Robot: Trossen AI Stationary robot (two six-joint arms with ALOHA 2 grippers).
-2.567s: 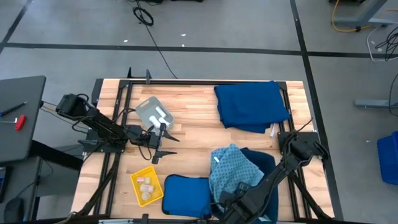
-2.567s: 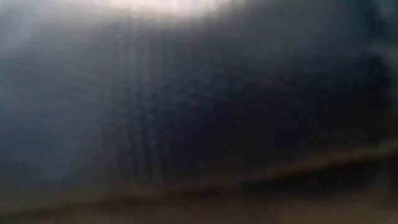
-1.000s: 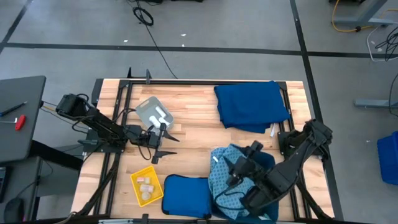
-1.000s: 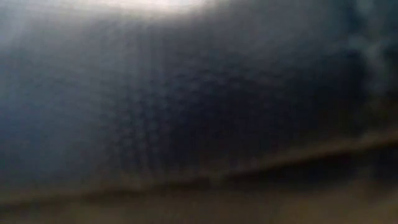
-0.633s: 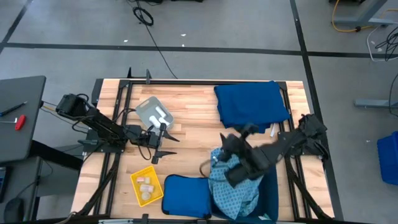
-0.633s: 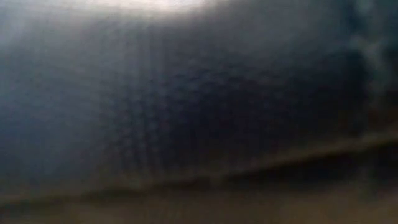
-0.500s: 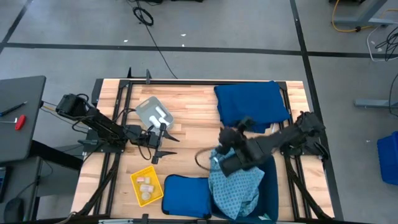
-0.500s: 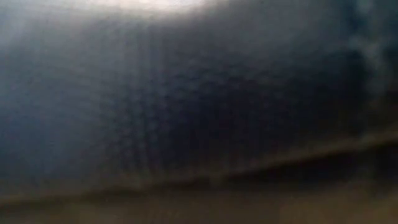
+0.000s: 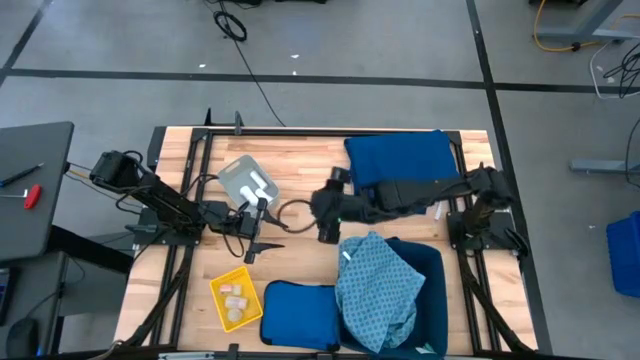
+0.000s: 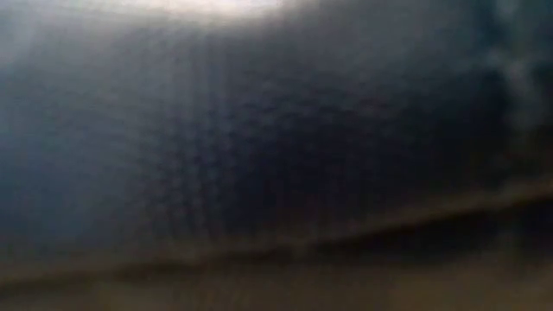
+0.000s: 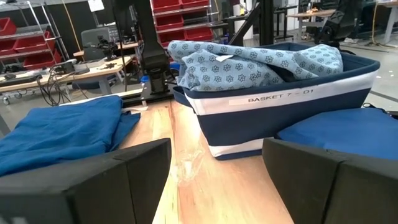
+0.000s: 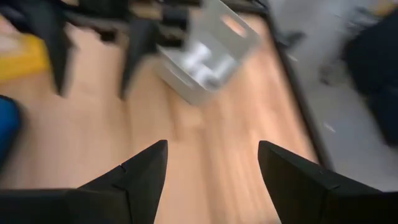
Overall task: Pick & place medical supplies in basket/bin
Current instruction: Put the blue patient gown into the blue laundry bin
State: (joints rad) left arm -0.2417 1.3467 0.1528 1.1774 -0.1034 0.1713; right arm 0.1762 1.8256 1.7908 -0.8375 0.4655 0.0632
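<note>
My right gripper (image 9: 320,222) hangs open over the table's middle, pointing toward the grey tray (image 12: 205,56), with nothing between its fingers (image 12: 140,177). My left gripper (image 9: 264,233) waits open and level near the table's left. It faces the dark blue bin (image 11: 292,106). The light blue patterned cloth (image 9: 378,285) lies heaped in the bin (image 9: 436,268) and spills over its far-left rim. A dark blue cloth (image 9: 405,168) lies flat at the far right. White packets lie in the grey tray (image 9: 247,183), pale ones in the yellow basket (image 9: 236,300). The low view is dark blur.
A flat blue pad (image 9: 300,315) lies at the near edge, left of the bin. A small white piece (image 9: 438,210) lies beside the dark blue cloth. Bare wood (image 9: 300,170) shows between the tray and that cloth. Black frame rails border the table.
My right gripper has swung from above the bin at the near right toward the table's far side and left. It now stands over the table's middle. It has turned about its wrist and stayed open and empty. The patterned cloth has stayed in the bin.
</note>
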